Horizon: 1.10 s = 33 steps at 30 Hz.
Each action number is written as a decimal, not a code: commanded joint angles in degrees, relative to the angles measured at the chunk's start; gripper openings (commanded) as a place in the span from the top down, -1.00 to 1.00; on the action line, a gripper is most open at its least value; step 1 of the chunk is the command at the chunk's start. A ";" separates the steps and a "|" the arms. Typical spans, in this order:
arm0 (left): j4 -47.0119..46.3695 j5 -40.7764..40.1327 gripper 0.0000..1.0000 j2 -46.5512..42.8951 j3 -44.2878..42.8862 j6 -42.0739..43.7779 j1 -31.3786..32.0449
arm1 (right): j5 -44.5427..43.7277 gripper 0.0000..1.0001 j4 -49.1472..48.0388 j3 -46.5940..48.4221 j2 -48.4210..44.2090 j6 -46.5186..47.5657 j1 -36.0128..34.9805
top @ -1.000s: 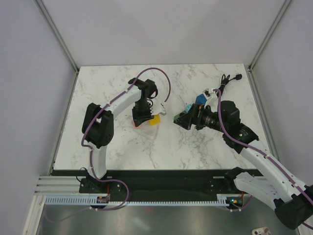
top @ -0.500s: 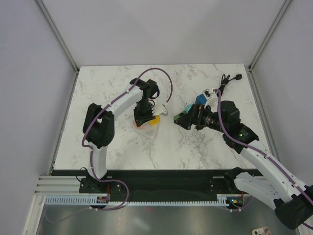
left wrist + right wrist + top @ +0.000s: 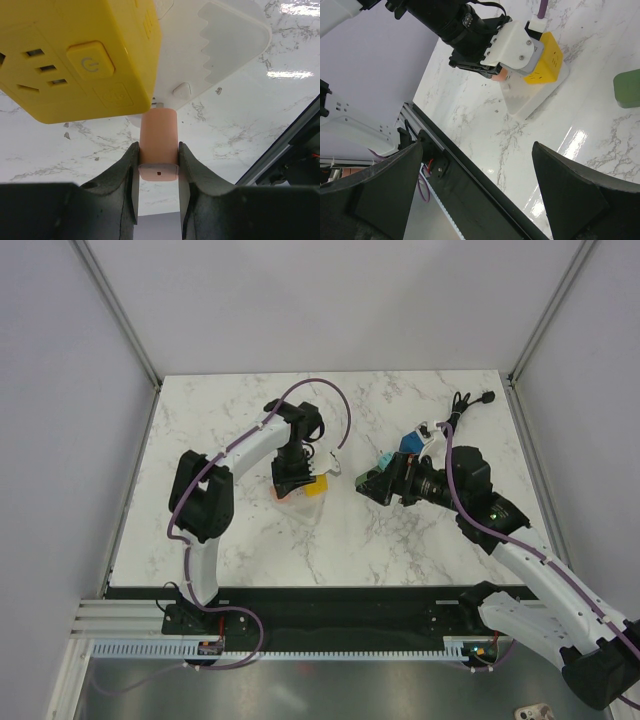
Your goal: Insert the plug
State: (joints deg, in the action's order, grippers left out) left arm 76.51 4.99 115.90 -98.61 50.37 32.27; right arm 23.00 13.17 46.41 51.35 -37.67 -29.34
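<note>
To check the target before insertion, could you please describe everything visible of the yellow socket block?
The yellow socket block is a glossy plastic cube with rounded edges. One face shows outlet slots and a raised power button. It sits on a white plate with a toothed edge, on the marble table. A peach plug, pinched by the left fingers, is beside one edge, its prongs free.

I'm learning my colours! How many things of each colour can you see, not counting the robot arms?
Yellow: 1, the socket cube
Peach: 1, the plug
White: 1, the toothed plate
Green: 1, the block
Blue: 1, the small piece
Black: 1, the cable
Turquoise: 1, another small piece
Total: 7
</note>
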 commanded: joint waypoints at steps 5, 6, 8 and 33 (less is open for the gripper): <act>5.05 1.86 0.96 1.52 -1.32 1.22 0.07 | -0.77 -0.96 -0.25 2.45 -1.17 0.93 0.25; 5.05 1.95 0.95 1.53 -1.32 1.22 0.16 | -0.77 -0.96 -0.25 2.45 -1.17 0.85 0.25; 5.05 2.04 0.96 1.79 -1.50 1.22 0.07 | -0.77 -0.96 -0.25 2.45 -1.25 1.02 0.25; 4.61 -0.51 0.95 1.88 0.08 1.05 -0.10 | -1.65 -0.96 0.80 2.45 -2.22 1.55 0.34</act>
State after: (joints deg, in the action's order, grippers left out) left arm 76.84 5.72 116.64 -99.63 50.39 32.27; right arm 22.09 14.31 46.48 50.19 -37.19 -29.34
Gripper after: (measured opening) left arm 0.354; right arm 0.982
